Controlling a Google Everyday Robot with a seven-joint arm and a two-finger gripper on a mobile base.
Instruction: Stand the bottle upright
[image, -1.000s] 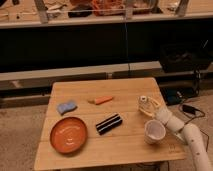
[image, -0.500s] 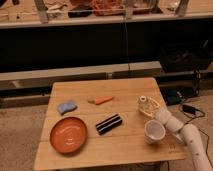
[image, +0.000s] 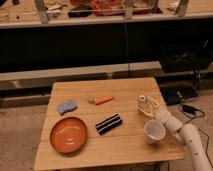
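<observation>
The gripper (image: 148, 106) is sitting at the table's (image: 85, 156) three o'clock, around the bottle (image: 143, 103); I cannot tell its hold. It looks upright, so closing the jaws further is coming next.

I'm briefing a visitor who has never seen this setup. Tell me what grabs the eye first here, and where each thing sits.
The white arm reaching in from the lower right stands out, its gripper at the small clear bottle near the wooden table's right edge, with a white cup just in front. Next is the orange plate at front left, with a blue sponge behind it. A carrot and a black striped packet lie mid-table.
</observation>
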